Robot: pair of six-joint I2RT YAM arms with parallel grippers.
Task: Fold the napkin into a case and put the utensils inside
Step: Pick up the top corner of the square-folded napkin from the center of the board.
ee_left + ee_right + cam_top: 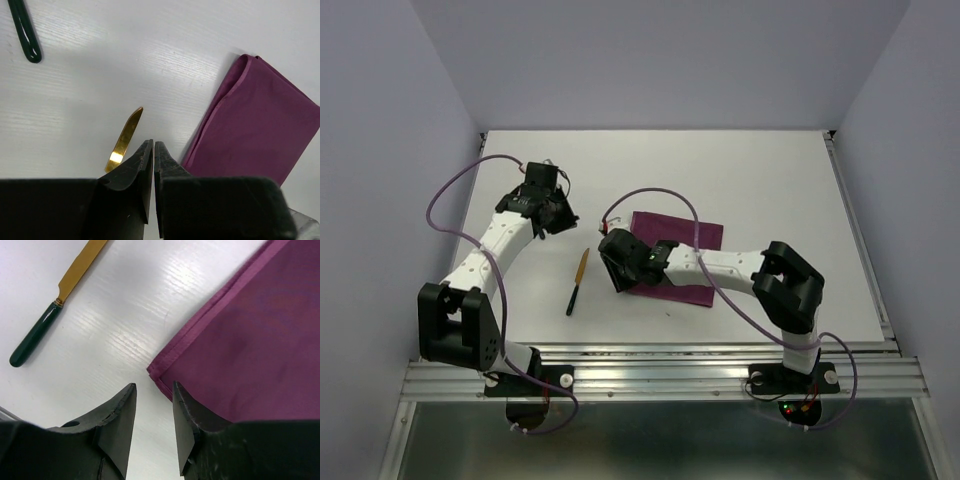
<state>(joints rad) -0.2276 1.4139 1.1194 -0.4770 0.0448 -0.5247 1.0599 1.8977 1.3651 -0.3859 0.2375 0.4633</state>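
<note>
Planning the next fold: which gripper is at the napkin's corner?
The right gripper, jaws apart over the napkin corner; the left gripper, shut, sits off it near the knife blade.

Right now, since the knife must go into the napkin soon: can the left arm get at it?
Likely yes. The knife lies uncovered, apart from the napkin, its gold blade right by the left gripper. The shut jaws would need to open first.

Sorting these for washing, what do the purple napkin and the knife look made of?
The napkin: thin cloth, matte, with soft layered folded edges; fibre unclear. The knife: gold-toned blade, likely metal by its sheen; dark glossy handle with bright highlights, perhaps plastic or lacquer.
</note>
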